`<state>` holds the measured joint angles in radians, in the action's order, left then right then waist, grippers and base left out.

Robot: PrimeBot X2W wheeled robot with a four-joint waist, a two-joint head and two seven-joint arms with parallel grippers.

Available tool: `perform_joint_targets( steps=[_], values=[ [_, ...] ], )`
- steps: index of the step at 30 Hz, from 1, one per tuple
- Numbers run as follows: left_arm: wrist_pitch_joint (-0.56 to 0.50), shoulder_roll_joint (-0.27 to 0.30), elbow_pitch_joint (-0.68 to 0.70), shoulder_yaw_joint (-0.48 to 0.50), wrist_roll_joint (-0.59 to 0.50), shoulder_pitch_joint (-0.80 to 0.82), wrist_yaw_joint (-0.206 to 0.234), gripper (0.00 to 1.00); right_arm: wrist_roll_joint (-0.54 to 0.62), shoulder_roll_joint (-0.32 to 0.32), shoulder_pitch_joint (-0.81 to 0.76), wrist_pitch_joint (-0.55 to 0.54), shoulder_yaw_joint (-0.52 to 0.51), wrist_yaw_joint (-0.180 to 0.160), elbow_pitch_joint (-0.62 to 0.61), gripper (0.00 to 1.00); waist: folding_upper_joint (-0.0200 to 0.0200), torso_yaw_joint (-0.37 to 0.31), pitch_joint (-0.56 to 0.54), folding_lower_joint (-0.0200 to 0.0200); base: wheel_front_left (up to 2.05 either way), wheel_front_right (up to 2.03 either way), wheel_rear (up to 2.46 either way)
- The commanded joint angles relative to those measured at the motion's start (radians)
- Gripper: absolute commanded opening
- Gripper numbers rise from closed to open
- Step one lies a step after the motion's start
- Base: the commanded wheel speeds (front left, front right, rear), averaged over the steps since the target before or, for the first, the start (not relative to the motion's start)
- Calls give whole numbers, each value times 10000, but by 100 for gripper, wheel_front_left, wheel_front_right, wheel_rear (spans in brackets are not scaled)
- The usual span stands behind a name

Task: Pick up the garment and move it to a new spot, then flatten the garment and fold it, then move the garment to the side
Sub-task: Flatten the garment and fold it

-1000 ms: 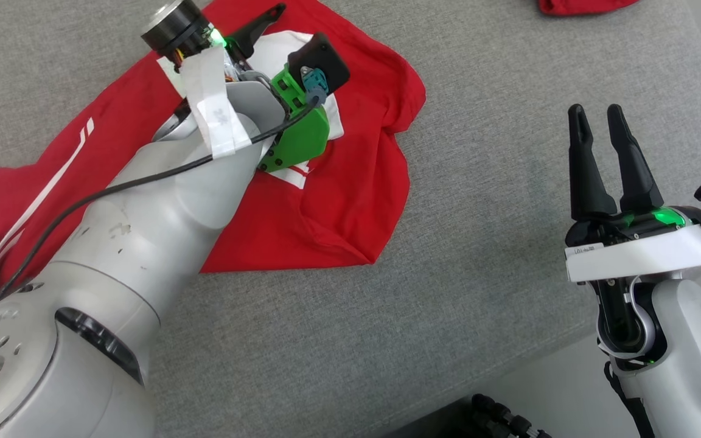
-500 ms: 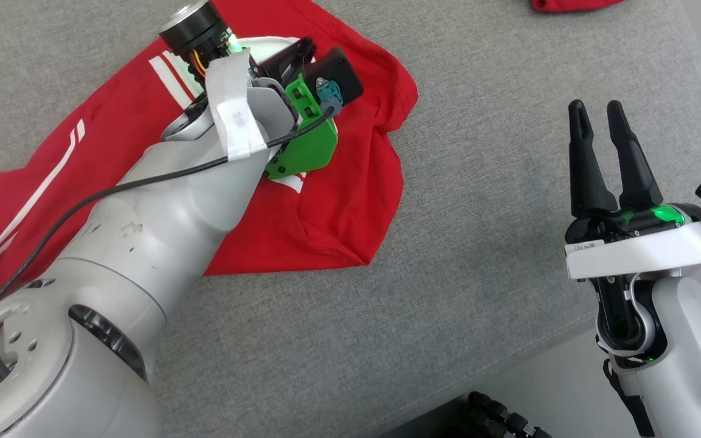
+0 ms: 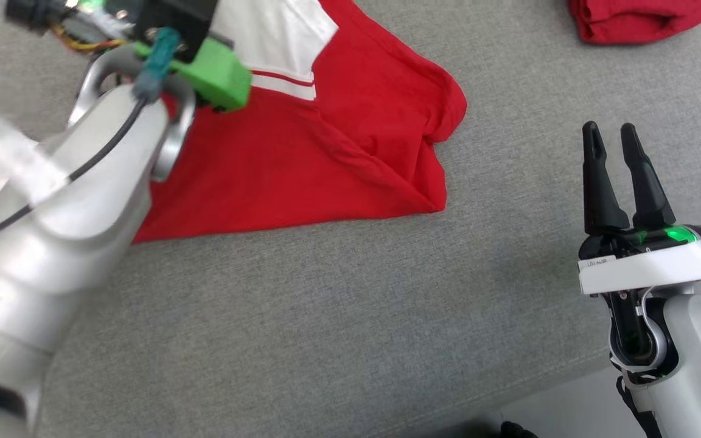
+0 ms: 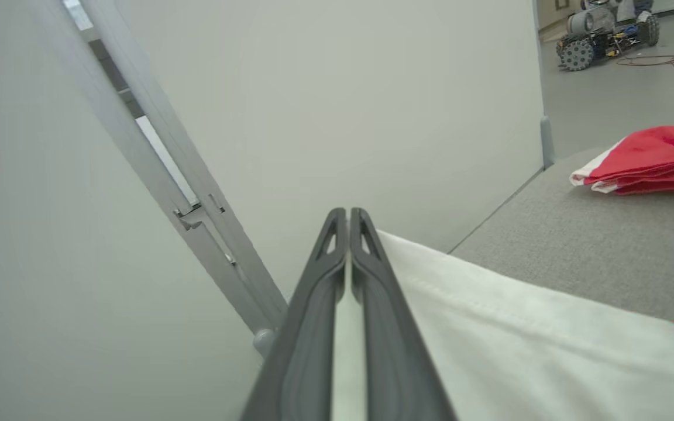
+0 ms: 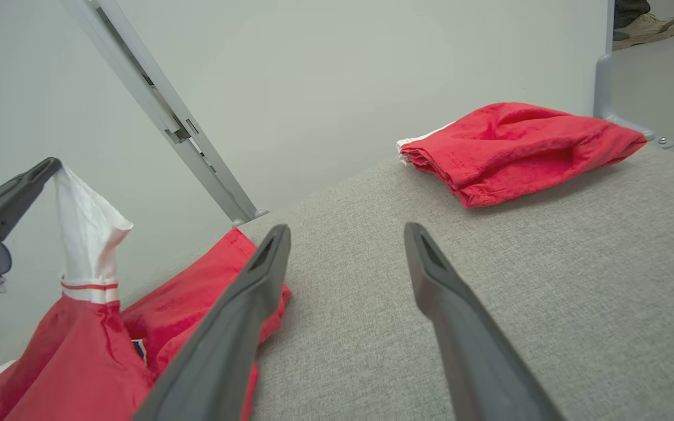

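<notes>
My left claw [image 4: 348,217] pinches the white edge of the red shirt [image 3: 326,164], holding it raised off the gray desk [image 3: 326,316]; the rest lies on it. My right claw [image 3: 611,135] hangs spread open by the desk's near edge, well right of the shirt.

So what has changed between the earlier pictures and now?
The left gripper, jaws shut on the white part of the garment, has risen and lifted it off the grey surface. The head camera shifted too. The right gripper stayed open and idle; the folded red cloth stayed put.
</notes>
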<state>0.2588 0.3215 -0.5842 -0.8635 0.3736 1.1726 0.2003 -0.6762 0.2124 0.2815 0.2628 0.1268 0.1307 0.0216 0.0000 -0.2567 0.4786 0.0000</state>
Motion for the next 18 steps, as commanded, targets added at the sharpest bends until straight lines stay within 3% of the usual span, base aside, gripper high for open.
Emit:
perform_joint_targets(
  steps=[1,6,9,14,18],
  values=[
    [55,604,775,215,-1,-518,376,0,-57,80,-154,23,-14,-1,36,100,0,566,-568,0,0,0,0],
    [-259,3029,4475,1516,558,-2767,2028,0,-200,278,-399,23,185,-1,259,100,0,973,-970,0,0,0,0],
    [-485,4079,5864,2213,1027,-3925,2791,0,-334,495,-433,23,581,-1,498,100,0,1112,-1086,0,0,0,0],
    [-562,5081,7161,3046,1631,-5374,3621,0,-505,1022,-200,25,1600,-1,1001,100,0,1336,-1139,0,0,0,0],
    [-455,5434,7486,3402,1866,-5984,3896,0,-536,1302,290,23,2389,-1,1445,100,0,1451,-1082,0,0,0,0]
  ],
)
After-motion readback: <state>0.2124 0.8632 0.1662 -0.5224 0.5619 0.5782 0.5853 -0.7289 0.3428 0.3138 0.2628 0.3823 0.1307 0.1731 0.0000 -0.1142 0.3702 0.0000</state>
